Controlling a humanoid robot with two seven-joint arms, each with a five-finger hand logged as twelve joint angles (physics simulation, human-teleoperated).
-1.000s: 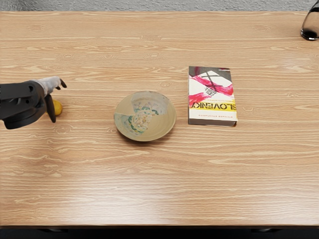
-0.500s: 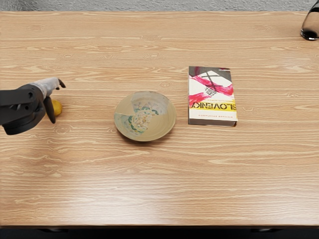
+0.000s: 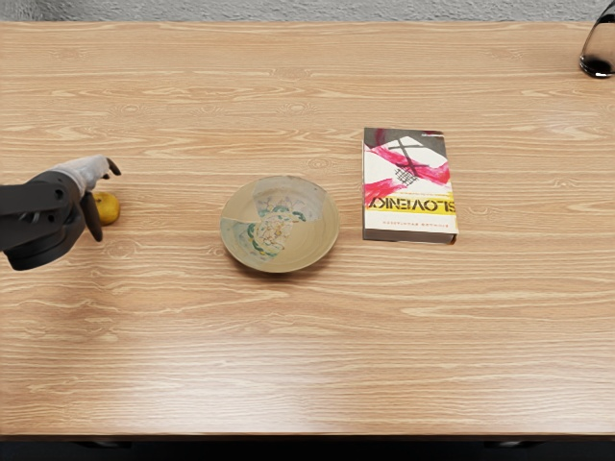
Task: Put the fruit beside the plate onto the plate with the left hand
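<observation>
Where the left arm enters head view, the left hand point(image 3: 48, 206) sits right beside the fruit point(image 3: 109, 207). Its fingers point(image 3: 96, 169) are spread, one above the fruit and the thumb across its left edge, not closed round it. Fruit is on the counter point(image 3: 307, 346), well left of the plate point(image 3: 279, 223). Book point(image 3: 408, 182) lies right of the plate. A dark glass object shows at the top-right corner.
</observation>
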